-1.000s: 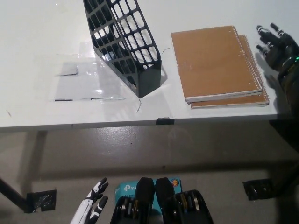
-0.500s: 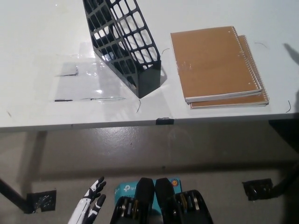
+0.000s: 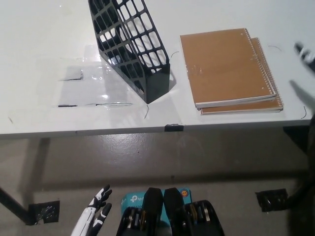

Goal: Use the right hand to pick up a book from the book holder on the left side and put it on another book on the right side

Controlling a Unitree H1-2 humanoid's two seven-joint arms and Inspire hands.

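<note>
The black mesh book holder [image 3: 130, 44] stands on the white table [image 3: 39, 44] left of centre, and I see no book in it. To its right lie two brown spiral notebooks stacked flat, the top one [image 3: 225, 65] shifted slightly left over the lower one [image 3: 275, 101]. My black right hand [image 3: 306, 52] shows only as a blurred sliver at the right edge, right of the stack and not touching it. My white left hand [image 3: 94, 217] rests low at the bottom left, below table level, with its fingers apart and nothing in it.
A clear plastic sheet with black marks [image 3: 86, 86] lies left of the holder. The table's front edge carries a black tab [image 3: 173, 128]. On the floor are a teal box [image 3: 134, 199] and a black base [image 3: 271, 198].
The right hand, spread beside the notebooks a second ago, pulled off to the right and now shows only as a blur at the edge. The notebooks and holder have not moved.
</note>
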